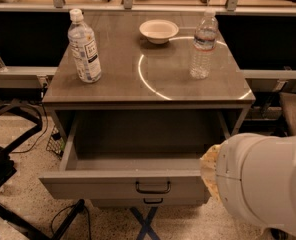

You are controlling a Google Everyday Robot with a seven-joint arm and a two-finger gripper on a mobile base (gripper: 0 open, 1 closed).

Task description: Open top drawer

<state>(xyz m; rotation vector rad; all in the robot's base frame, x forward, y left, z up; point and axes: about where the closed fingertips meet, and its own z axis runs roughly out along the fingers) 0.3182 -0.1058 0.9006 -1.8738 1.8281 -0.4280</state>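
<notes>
The top drawer (108, 185) of the grey cabinet stands pulled out toward me. Its plain grey tray interior (143, 144) shows and holds nothing I can see. A small dark loop handle (153, 188) sits at the centre of its front. A white arm segment (263, 184) fills the lower right, beside the drawer's right front corner. My gripper is mostly hidden behind this arm segment. A second, lower handle (153, 201) peeks out just under the open drawer front.
On the cabinet top (118, 79) stand a labelled water bottle (84, 46) at the left, a clear water bottle (203, 44) at the right and a white bowl (159, 31) at the back. Dark cables and a chair base (8, 154) lie on the floor at the left.
</notes>
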